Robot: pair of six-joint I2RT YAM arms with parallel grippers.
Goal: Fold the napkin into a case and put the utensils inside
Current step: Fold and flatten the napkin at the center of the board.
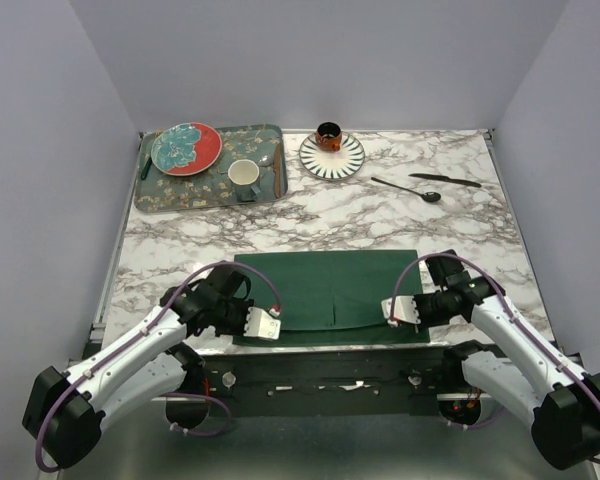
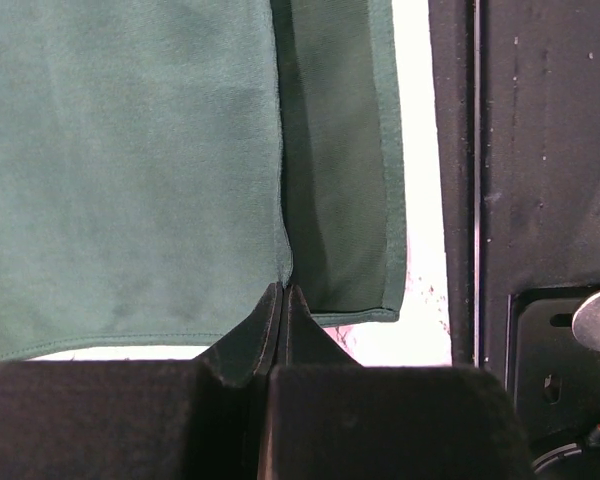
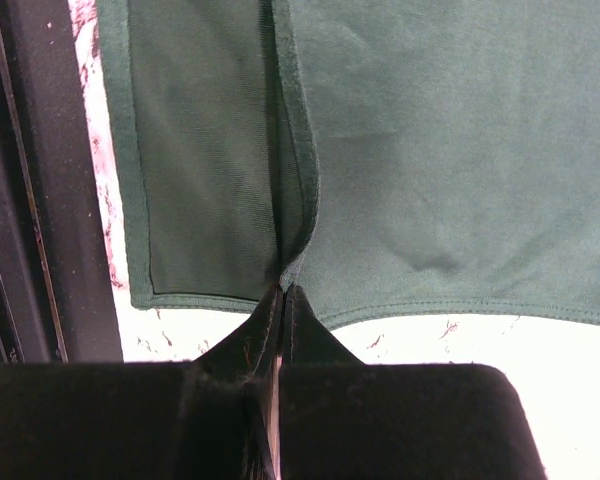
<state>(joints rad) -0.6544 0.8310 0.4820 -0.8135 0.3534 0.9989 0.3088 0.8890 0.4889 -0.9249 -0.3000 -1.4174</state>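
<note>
The dark green napkin point(image 1: 330, 290) lies flat at 6 o'clock on the marble table point(image 1: 180, 235), its long side along the near edge, with a narrower layer of cloth showing along that near side. The left gripper point(image 1: 263, 325) sits at the napkin's 7 o'clock corner. In its wrist view the left gripper point(image 2: 283, 292) is clenched, with its tips pinching the cloth where the upper layer's edge meets the strip beneath. The right gripper point(image 1: 395, 310) sits at the 5 o'clock corner; seen from its own wrist, the right gripper point(image 3: 282, 290) is likewise squeezed tight on the hemmed edge of the napkin point(image 3: 450, 150), which puckers at the tips. At 11 o'clock a floral tray point(image 1: 195, 195) carries a red and teal plate point(image 1: 186, 148) and a pale cup point(image 1: 244, 175). At 12 o'clock a striped plate point(image 1: 342, 163) holds a dark cup point(image 1: 328, 134). At 1 o'clock lie a spoon point(image 1: 407, 189) and, just beyond it, the black knife point(image 1: 445, 180), well apart from the napkin.
</note>
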